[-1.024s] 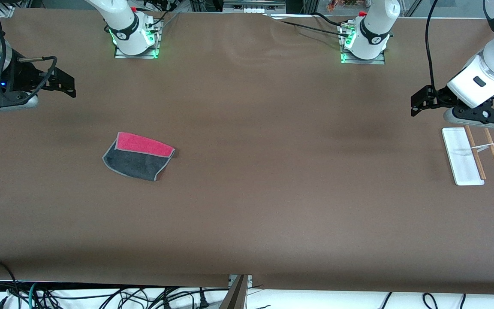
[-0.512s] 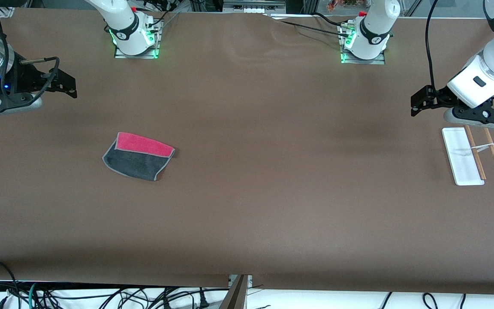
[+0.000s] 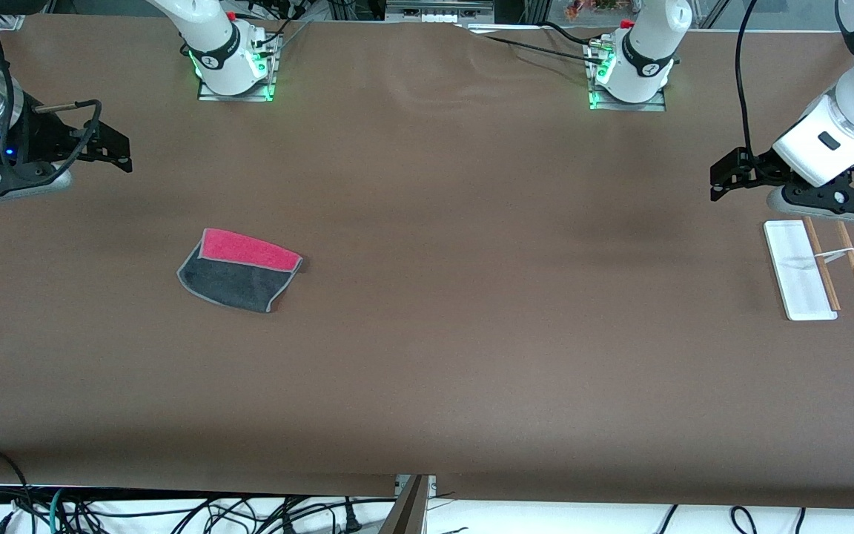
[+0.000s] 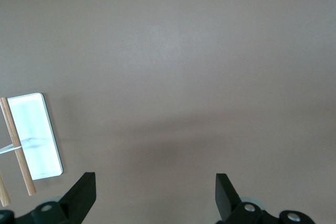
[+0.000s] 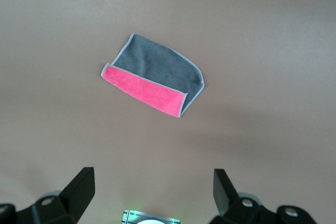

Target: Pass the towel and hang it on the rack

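Towel lay flat on table, untouched. R gripper hung over table's right-arm end, fingers wide, empty. L gripper hung by rack, fingers wide, empty.

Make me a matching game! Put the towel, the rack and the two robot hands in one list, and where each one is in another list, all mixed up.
Things:
1. towel
2. rack
3. left hand
4. right hand

Places or states:
A. open, in the air beside the rack
B. lying flat toward the right arm's end of the table
C. open, in the air over bare table at the right arm's end
D. sitting at the left arm's end of the table

Pairs: 1-B, 2-D, 3-A, 4-C
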Robot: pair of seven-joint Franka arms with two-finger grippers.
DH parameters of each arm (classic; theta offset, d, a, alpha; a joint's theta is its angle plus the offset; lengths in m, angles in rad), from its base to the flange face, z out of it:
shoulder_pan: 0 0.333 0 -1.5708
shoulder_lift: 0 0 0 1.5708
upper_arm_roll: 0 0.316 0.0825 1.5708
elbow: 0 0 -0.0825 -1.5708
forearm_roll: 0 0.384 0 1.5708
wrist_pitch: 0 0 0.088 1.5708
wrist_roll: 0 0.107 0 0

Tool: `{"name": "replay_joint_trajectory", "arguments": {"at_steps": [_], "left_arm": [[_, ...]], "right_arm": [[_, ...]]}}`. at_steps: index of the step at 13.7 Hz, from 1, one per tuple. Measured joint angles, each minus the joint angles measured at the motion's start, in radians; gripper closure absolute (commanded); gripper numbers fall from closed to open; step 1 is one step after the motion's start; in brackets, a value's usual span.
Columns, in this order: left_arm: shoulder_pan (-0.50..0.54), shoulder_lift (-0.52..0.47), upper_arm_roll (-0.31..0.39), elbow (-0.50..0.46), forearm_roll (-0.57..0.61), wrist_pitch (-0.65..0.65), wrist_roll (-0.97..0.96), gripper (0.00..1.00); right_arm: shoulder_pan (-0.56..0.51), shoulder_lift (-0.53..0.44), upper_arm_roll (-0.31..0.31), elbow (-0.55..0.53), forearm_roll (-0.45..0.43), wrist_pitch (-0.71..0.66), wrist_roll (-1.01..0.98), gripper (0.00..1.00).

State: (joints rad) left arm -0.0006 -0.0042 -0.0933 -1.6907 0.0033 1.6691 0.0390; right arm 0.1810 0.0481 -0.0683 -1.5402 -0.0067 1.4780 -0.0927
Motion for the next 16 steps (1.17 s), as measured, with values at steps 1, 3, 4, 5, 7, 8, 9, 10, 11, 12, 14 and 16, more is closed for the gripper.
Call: {"name": "replay_joint_trajectory", "arguments": {"at_steps": [1,3,4,5,7,8,9,10,11,12,14,16], "left_arm": [[0.0,0.0,0.0,0.0,0.0,0.0,0.0,0.0],[0.0,0.0,0.0,0.0,0.0,0.0,0.0,0.0],[0.0,0.0,0.0,0.0,0.0,0.0,0.0,0.0],[0.0,0.0,0.0,0.0,0.0,0.0,0.0,0.0],[0.0,0.0,0.0,0.0,0.0,0.0,0.0,0.0],[0.0,0.0,0.0,0.0,0.0,0.0,0.0,0.0],[0.0,0.0,0.0,0.0,0.0,0.0,0.0,0.0],[0.0,0.0,0.0,0.0,0.0,0.0,0.0,0.0],[0.0,0.0,0.0,0.0,0.0,0.0,0.0,0.0],[0.0,0.0,0.0,0.0,0.0,0.0,0.0,0.0],[0.0,0.0,0.0,0.0,0.0,0.0,0.0,0.0],[0.0,0.0,0.0,0.0,0.0,0.0,0.0,0.0]], "right_arm": [[0.0,0.0,0.0,-0.002,0.0,-0.001,0.0,0.0],[0.0,0.002,0.0,-0.006,0.0,-0.001,0.0,0.0],[0.0,0.004,0.0,-0.006,0.0,0.0,0.0,0.0],[0.0,0.007,0.0,-0.006,0.0,0.001,0.0,0.0],[0.0,0.017,0.0,-0.007,0.0,0.009,0.0,0.0],[0.0,0.024,0.0,-0.007,0.0,0.017,0.0,0.0],[0.0,0.035,0.0,-0.009,0.0,0.03,-0.001,0.0],[0.0,0.05,-0.001,-0.016,0.0,0.051,-0.003,0.0],[-0.001,0.067,-0.002,-0.026,0.0,0.082,-0.008,0.0],[-0.003,0.087,-0.003,-0.047,0.0,0.129,-0.022,0.0],[-0.013,0.119,-0.013,-0.125,0.0,0.265,-0.072,0.0],[-0.038,0.154,-0.029,-0.238,0.0,0.458,-0.135,0.0]]}}
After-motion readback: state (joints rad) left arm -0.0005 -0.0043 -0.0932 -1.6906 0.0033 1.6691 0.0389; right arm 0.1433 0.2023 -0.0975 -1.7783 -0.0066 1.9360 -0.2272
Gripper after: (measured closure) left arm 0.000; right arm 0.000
